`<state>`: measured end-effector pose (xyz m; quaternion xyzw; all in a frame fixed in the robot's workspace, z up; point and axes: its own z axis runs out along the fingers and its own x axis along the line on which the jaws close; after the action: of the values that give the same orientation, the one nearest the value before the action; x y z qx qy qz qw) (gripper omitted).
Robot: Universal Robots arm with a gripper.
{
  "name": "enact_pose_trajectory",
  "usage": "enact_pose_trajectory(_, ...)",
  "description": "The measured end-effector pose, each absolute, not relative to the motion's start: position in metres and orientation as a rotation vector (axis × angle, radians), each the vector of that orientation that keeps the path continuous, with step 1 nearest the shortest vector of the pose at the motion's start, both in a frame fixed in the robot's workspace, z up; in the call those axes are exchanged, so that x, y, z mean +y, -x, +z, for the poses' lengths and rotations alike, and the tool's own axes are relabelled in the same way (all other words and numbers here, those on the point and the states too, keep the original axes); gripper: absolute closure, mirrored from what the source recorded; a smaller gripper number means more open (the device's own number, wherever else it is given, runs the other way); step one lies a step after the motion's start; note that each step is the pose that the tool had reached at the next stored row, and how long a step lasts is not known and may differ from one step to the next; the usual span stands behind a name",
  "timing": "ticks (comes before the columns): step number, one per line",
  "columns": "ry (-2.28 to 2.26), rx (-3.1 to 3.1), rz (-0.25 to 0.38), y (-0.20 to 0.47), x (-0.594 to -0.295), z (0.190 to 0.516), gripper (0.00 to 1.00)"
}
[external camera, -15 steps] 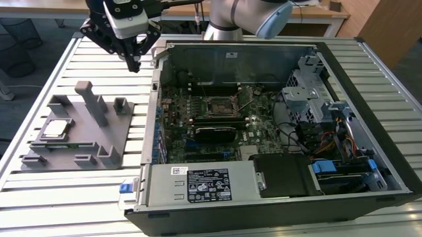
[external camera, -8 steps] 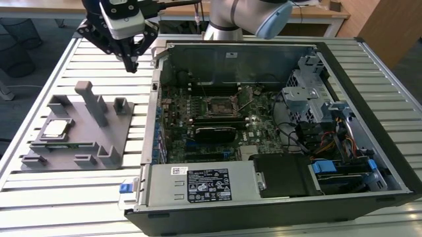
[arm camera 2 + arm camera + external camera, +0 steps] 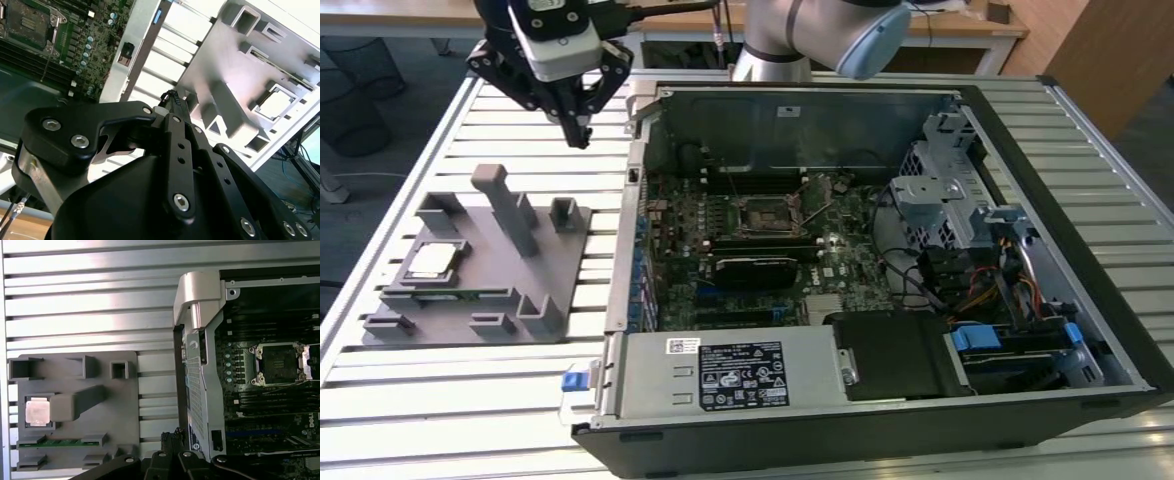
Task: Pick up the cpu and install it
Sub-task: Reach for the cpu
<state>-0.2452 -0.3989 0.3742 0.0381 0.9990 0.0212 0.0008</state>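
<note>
Hovering clenched and empty, gripper (image 3: pixel 576 133), cpu (image 3: pixel 431 262) well apart, seated in grey fixture (image 3: pixel 562 268).

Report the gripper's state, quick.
Gripper: fingers shut, holding nothing. The cpu lies in the grey fixture, apart from it.

The gripper (image 3: pixel 578 133) hangs over the slatted table (image 3: pixel 454 400) with its fingertips drawn together on nothing, at about one o'clock from the grey holder (image 3: pixel 494 280) and well apart from it. The chip (image 3: pixel 431 262) lies flat in a pocket at the holder's nine o'clock edge. At three o'clock from the holder stands the open computer case (image 3: pixel 854 440), with its socket (image 3: pixel 767 213) near the middle of the board.
</note>
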Motion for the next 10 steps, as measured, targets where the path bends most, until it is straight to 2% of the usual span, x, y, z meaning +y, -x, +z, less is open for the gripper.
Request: enact_pose_trajectory(10, -0.120, 3.140, 0.067, 0.2542, -0.3989, 0.3729, 0.89)
